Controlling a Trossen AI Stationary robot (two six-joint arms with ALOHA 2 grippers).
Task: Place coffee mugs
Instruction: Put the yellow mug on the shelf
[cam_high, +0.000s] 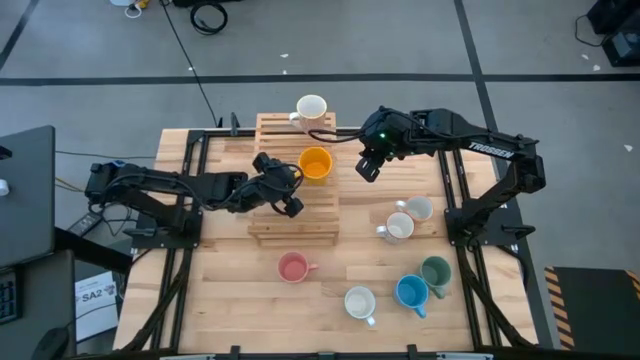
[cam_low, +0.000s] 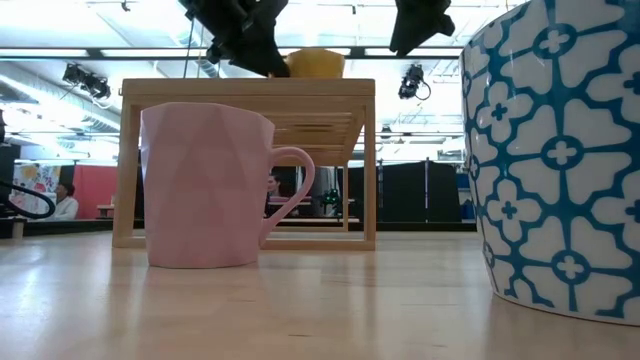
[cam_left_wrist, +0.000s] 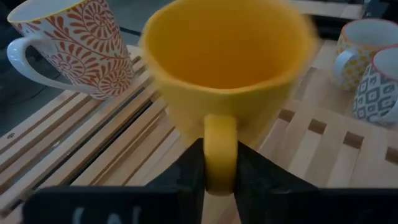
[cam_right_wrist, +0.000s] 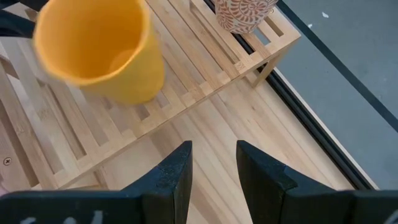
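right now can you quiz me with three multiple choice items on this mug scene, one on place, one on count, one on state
1. Where is the orange mug?
A. on the wooden rack
B. on the bare table
C. on the floor

2. How many mugs stand on the rack?
A. one
B. two
C. four

3. What is the left gripper doing?
A. hanging open away from the mugs
B. jaws closed on the orange mug's handle
C. holding the pink mug

Answers: 1 A, it sits on the slats; 2 B, the orange mug and the patterned white mug; 3 B, both fingers press on the handle.

wooden table (cam_high: 230, 290) carries a slatted rack (cam_high: 295, 215) and eight mugs (cam_high: 293, 267).
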